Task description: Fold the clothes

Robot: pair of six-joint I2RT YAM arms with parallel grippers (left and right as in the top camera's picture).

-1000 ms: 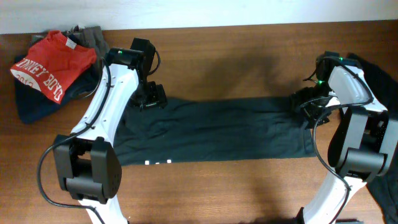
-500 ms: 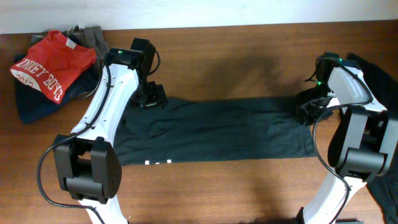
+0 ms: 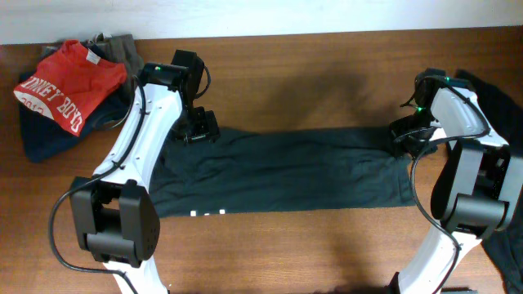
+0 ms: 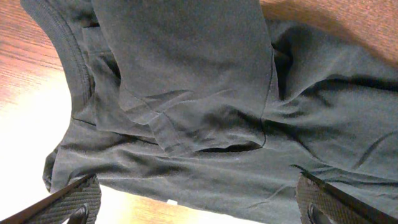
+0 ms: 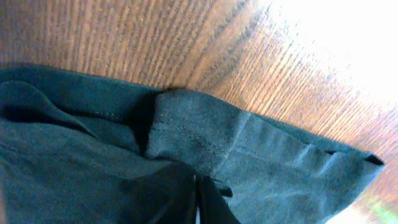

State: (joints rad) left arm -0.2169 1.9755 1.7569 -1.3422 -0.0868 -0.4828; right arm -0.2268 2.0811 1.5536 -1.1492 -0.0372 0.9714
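Nearest, in the left wrist view: left gripper [image 4: 199, 202] spread wide and holding nothing, its two fingers [image 4: 71, 199] at the lower corners of the frame, well apart. Directly below and between them, the black T-shirt [image 4: 311, 124], with a folded-over sleeve [image 4: 186, 74] on top and the ribbed collar [image 4: 69, 68] at the left, over bare wood. Not touching the cloth but well above it.

In the right wrist view: right gripper [image 5: 198, 199] clenched, jaws together on a fold of the black T-shirt [image 5: 74, 162], near the stitched hem [image 5: 205, 142]. Beyond the hem, bare table [image 5: 205, 43].

From overhead, front to back. Along the front edge of the black T-shirt [image 3: 278, 175], a short strip of white lettering [image 3: 206, 214]. Spread in a long band across the middle of the table [image 3: 327, 73], from left to right, mostly flat with some wrinkles. At the far left corner of the band, the left gripper [image 3: 198, 128], over the cloth. At the far right corner, the right gripper [image 3: 404, 137], pinching the edge there.

Farther back, at the far left corner of the table, a pile well apart from both grippers: red garment [image 3: 69, 82] with white letters on top, navy garment [image 3: 41, 139] below, grey garment [image 3: 122, 49] behind. At the right edge, beside the right arm, another dark cloth [image 3: 505, 114].
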